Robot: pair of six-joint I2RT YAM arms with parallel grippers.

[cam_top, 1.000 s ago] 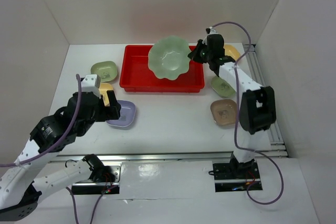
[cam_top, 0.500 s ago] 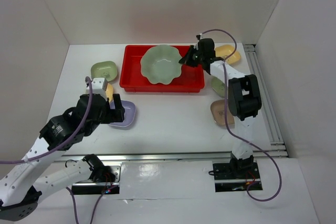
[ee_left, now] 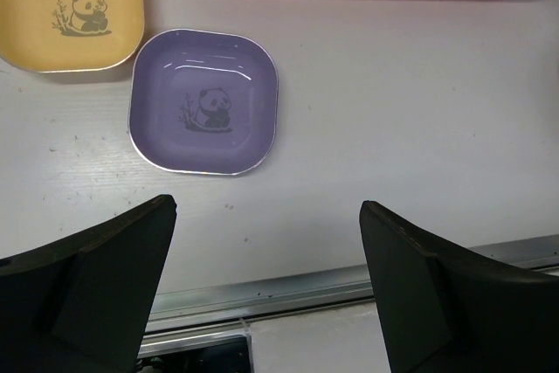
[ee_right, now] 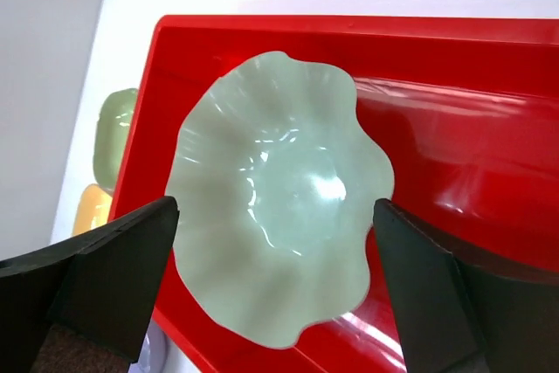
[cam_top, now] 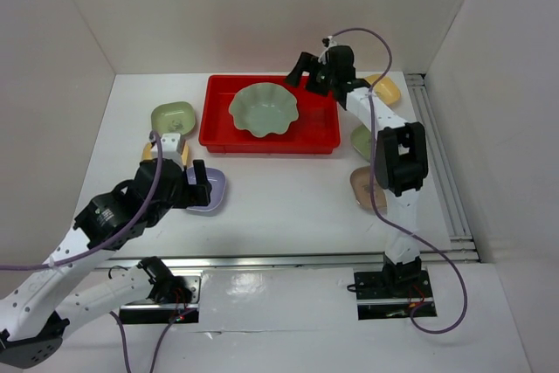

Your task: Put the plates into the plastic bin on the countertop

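Observation:
The large pale green scalloped plate [cam_top: 264, 109] [ee_right: 279, 233] lies in the red plastic bin [cam_top: 319, 133] [ee_right: 454, 67], free of any grip. My right gripper [cam_top: 313, 76] [ee_right: 275, 209] hangs open just above the bin's back right part, and its fingers stand wide of the dish. A lavender plate [cam_top: 210, 191] [ee_left: 203, 102] rests on the white countertop [cam_top: 288, 189], with a yellow plate [ee_left: 70, 10] beside it. My left gripper [cam_top: 192, 184] [ee_left: 266, 205] hovers open near the lavender plate's front edge, holding nothing.
A small green plate [cam_top: 172, 116] sits left of the bin. On the right lie a yellow plate [cam_top: 385, 87], a green plate [cam_top: 362, 142] and a tan plate [cam_top: 368, 188], partly behind the right arm. White walls surround the counter; a metal rail [ee_left: 288, 290] runs along the front.
My right gripper has opened and let go of the scalloped plate, which has dropped flat into the bin. The left arm has edged toward the lavender plate.

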